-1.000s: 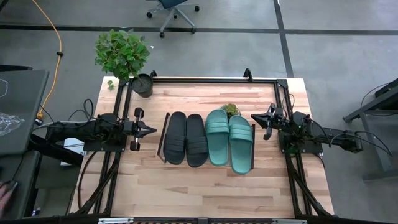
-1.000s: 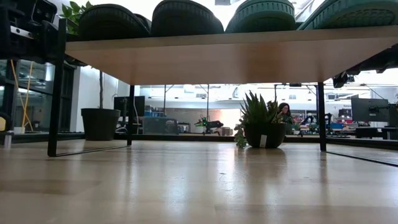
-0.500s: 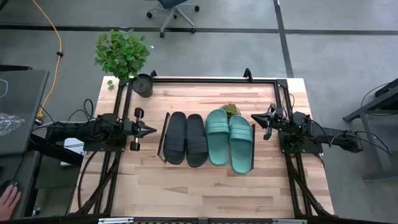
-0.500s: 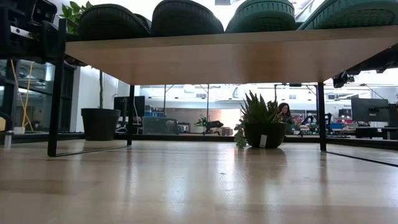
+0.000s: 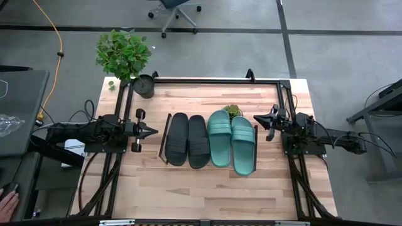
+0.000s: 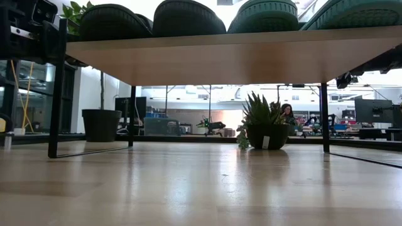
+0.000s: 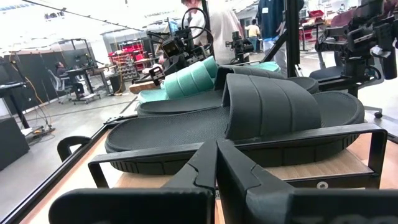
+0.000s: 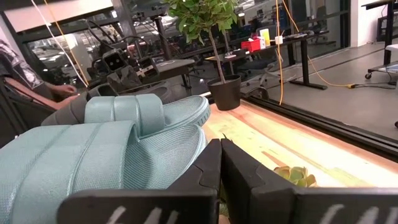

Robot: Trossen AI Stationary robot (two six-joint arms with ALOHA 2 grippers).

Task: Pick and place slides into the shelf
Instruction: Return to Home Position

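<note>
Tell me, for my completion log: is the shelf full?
Full: two black slides and two green slides cover the shelf side by side. The left gripper and right gripper wait beside it, shut.

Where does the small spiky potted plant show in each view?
High view: small spiky plant peeks out behind the green slides.
Low view: plant under the shelf, right of centre.
Left wrist view: not in it.
Right wrist view: plant just past the right gripper.
Shared landmark: the green slides.
</note>
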